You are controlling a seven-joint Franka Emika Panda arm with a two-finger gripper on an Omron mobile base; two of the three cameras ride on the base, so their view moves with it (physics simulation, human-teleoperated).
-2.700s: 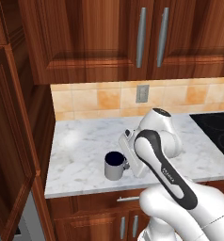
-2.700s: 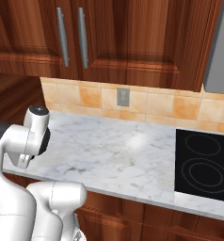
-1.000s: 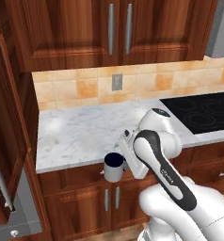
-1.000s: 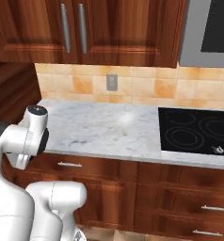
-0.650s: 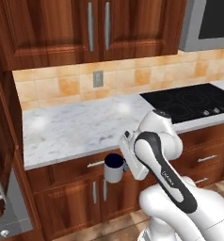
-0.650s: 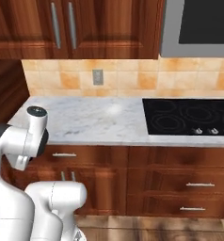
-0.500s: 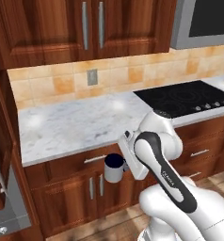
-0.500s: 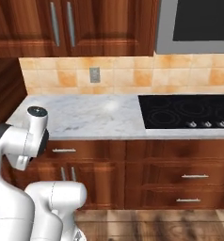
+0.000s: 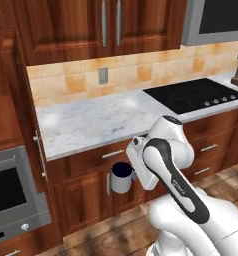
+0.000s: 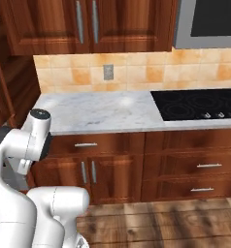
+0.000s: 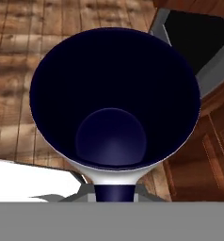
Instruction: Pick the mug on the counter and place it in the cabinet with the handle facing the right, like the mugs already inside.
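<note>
The grey mug point(image 9: 121, 177) is held upright in the air by the pincer point(image 9: 132, 175), off the desk point(image 9: 101, 122) and below the level of its front edge, in front of the reddish-brown drawers and doors point(image 9: 98, 187) beneath it. The pincer is pressed together on the mug at the side where the dark handle point(image 11: 114, 192) sits; in the hand view the handle is seen at the bottom of the mug's rim, and the dark navy inside of the mug point(image 11: 115, 99) is looked into from above, with the wooden floor point(image 11: 20, 56) behind it. The fingertips themselves are hidden by the mug and the white wrist. The marble-patterned desk is seen bare along its front edge in the left base view, with a black cooktop point(image 9: 196, 95) set into it toward its right end. A silver oven front point(image 9: 13, 200) stands left of the drawers, under the tall wooden cabinet side point(image 9: 16, 90).
</note>
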